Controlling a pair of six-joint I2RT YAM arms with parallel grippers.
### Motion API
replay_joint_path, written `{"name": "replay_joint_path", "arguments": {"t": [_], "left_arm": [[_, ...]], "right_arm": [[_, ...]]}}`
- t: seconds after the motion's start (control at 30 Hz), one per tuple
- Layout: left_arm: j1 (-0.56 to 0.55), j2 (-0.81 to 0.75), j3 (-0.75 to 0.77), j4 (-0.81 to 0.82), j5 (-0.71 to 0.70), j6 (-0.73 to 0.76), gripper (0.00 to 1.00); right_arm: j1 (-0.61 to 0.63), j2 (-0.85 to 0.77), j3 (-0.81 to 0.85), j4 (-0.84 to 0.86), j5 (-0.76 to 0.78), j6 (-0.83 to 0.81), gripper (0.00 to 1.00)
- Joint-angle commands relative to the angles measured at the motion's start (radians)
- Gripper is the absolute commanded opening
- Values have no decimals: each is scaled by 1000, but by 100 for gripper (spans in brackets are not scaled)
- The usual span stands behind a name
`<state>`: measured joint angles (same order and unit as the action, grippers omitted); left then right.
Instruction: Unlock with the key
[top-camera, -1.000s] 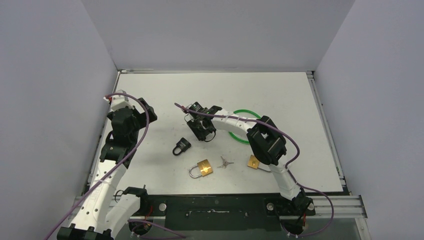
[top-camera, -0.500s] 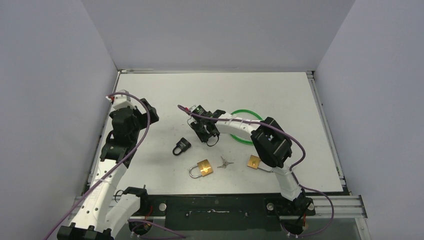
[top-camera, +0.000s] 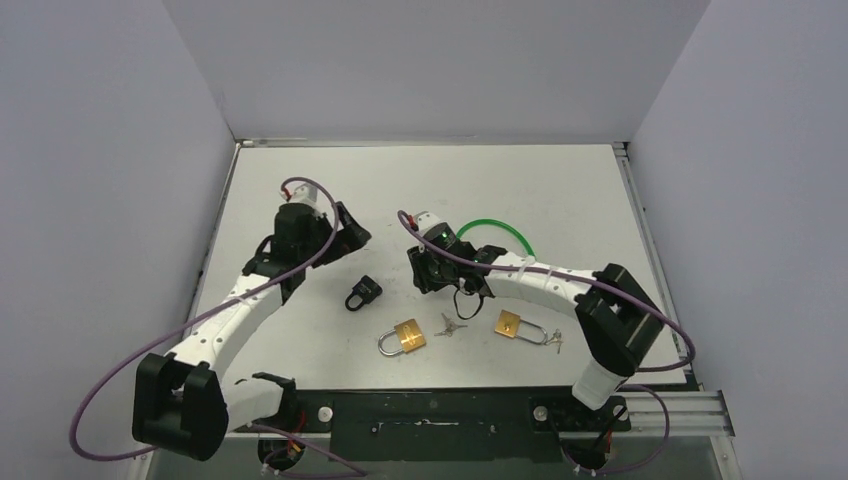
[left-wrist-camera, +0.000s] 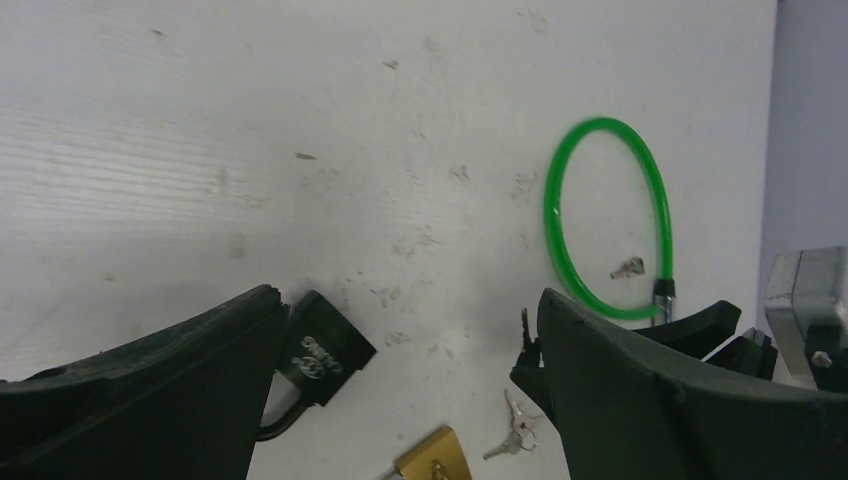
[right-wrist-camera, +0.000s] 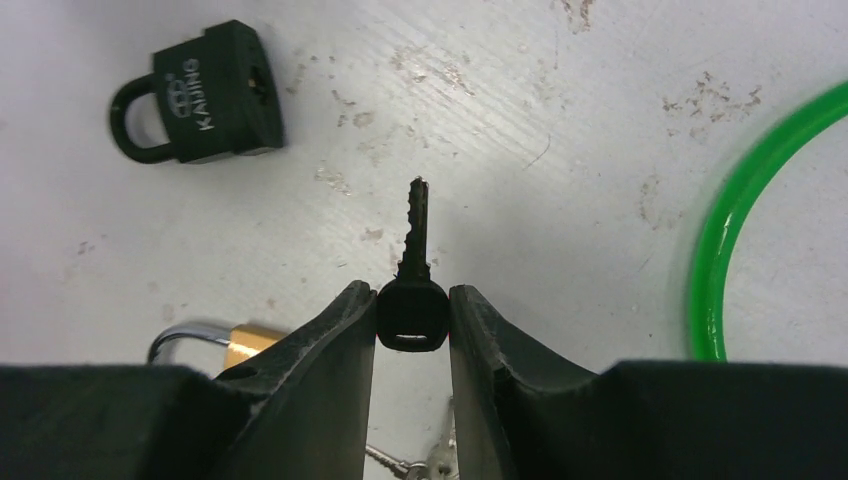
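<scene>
A black padlock (top-camera: 364, 294) lies on the white table, also in the left wrist view (left-wrist-camera: 318, 352) and the right wrist view (right-wrist-camera: 207, 95). My right gripper (right-wrist-camera: 411, 312) is shut on a black-headed key (right-wrist-camera: 413, 280), blade pointing forward, held right of the padlock; in the top view the gripper (top-camera: 432, 272) is about a hand's width right of it. My left gripper (top-camera: 352, 237) is open, hovering just behind the padlock; its left finger (left-wrist-camera: 150, 390) is next to the padlock's body.
Two brass padlocks (top-camera: 407, 336) (top-camera: 509, 324) lie nearer the front. A loose silver key pair (top-camera: 449, 325) lies between them, and another key set (top-camera: 552, 339) lies by the right one. A green cable loop (top-camera: 495, 227) lies behind my right arm.
My left arm has swung from the left edge toward the middle, its open gripper now just behind the black padlock. My right gripper has moved a little right and nearer, still holding the key.
</scene>
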<state>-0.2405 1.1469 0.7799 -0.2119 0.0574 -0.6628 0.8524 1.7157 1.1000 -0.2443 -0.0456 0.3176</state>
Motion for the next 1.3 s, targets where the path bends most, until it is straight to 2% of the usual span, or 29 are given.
{"name": "replay_joint_path", "arguments": {"t": [0.0,0.2,0.33,0.47,0.8,0.93,0.97,1.03,1.1,1.13,1.2,1.27], "left_arm": [[-108,69,6,183,153,-107,94],[-129,158,-63,440,348,-243,92],[-147,213,-96,560,457,-312,84],[-167,247,-111,632,499,-352,74],[-182,293,-198,842,597,-447,29],[-187,306,-191,863,594,-450,0],[-187,303,-192,871,589,-449,0],[-187,290,-189,885,579,-446,0],[-187,271,-176,874,574,-425,0],[-187,261,-166,858,570,-410,0],[-187,239,-147,834,567,-382,0],[-187,214,-137,835,571,-364,0]], "right_arm": [[-19,-140,-83,202,-110,33,10],[-41,-253,-185,327,-222,39,10],[-54,-277,-200,359,-264,52,10],[-59,-273,-186,357,-271,61,10],[-59,-257,-171,381,-278,76,10],[-59,-262,-176,390,-301,72,12],[-61,-266,-178,387,-312,70,14],[-81,-276,-184,383,-336,79,28],[-115,-294,-207,407,-371,135,54],[-134,-311,-229,438,-390,168,63],[-188,-350,-282,530,-457,248,73],[-219,-393,-341,648,-516,338,76]]}}
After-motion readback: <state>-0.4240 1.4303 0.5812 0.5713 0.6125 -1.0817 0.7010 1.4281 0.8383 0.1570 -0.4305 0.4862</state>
